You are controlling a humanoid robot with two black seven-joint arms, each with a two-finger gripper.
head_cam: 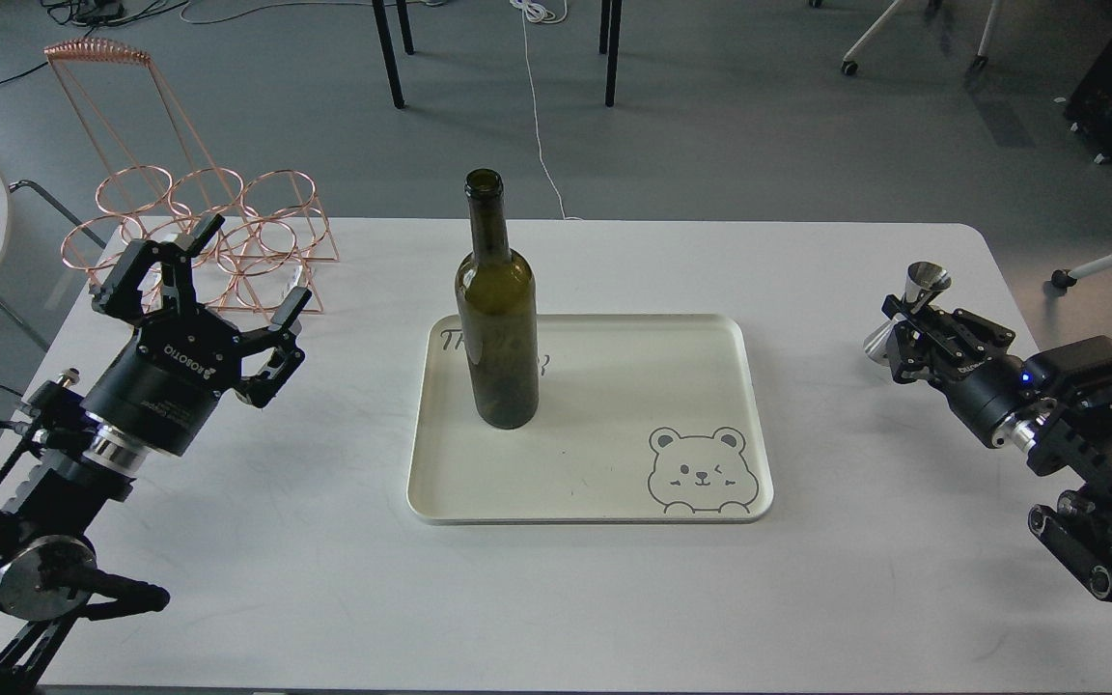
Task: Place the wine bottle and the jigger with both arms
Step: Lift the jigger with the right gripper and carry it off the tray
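White table's tray point(710, 333) holds upright wine bottle point(496, 309).

My left arm comes in from the lower left and angles up and away from me. Its gripper point(245, 268) is raised, its two fingers point(288, 311) spread wide apart with nothing between them. My right arm comes in from the lower right, reaching up and inward. Its gripper point(908, 316) is clamped around the waist of the jigger point(915, 307).
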